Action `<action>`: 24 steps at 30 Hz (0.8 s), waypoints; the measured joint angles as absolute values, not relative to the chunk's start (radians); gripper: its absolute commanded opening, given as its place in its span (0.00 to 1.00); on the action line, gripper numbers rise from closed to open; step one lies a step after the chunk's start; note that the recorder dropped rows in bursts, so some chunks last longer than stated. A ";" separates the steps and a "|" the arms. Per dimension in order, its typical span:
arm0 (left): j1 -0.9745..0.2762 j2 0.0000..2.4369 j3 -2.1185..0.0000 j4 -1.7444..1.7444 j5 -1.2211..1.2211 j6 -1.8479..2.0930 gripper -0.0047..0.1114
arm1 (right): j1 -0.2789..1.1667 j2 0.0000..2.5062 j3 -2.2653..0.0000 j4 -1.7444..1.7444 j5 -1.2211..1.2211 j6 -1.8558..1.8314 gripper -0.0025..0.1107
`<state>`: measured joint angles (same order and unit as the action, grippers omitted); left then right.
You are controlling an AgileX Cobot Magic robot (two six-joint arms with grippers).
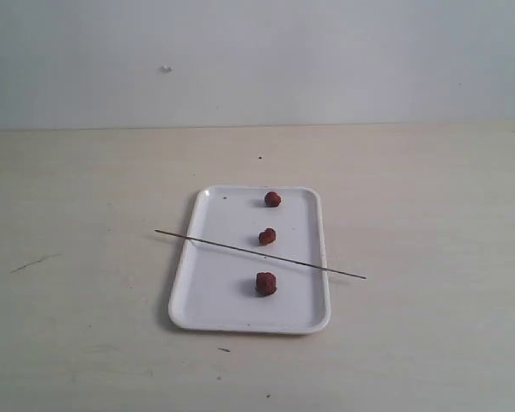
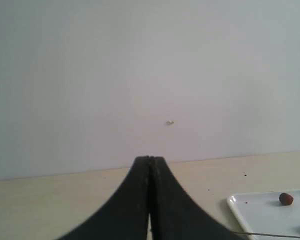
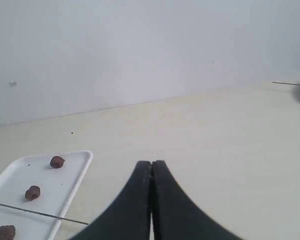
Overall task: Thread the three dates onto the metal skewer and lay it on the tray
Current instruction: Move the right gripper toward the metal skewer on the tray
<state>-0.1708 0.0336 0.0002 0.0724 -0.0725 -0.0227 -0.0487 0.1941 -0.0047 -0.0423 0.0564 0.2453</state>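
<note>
I count three dates [image 1: 267,236], all loose in a row down one white tray [image 1: 227,322] on the tabletop [image 1: 429,215]. One skewer [image 1: 259,254] lies slantwise across the tray. It passes between the middle date and the near one, and both ends stick out past the rims. None of the dates is on it. There are two claws. The left claw [image 2: 149,159] and the right claw [image 3: 151,163] each hang above the tabletop, clear of the tray and pointing toward the wall [image 1: 326,60]. Each has its fingers pressed tight together, with nothing between them.
</note>
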 measured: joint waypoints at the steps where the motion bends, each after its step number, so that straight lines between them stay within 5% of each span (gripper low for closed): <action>1: -0.171 0.034 0.000 0.072 -0.072 -0.023 0.04 | -0.049 0.194 -0.005 -0.042 0.056 0.245 0.02; 17: -0.171 0.034 0.000 0.072 -0.072 -0.023 0.04 | -0.049 0.194 -0.005 -0.042 0.047 0.242 0.02; 24: -0.171 0.034 0.000 0.072 -0.072 -0.023 0.04 | -0.049 0.194 -0.005 0.077 -0.221 0.448 0.02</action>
<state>-0.1708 0.0336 0.0002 0.0724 -0.0725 -0.0227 -0.0487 0.1941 -0.0047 0.0769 -0.2211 0.4482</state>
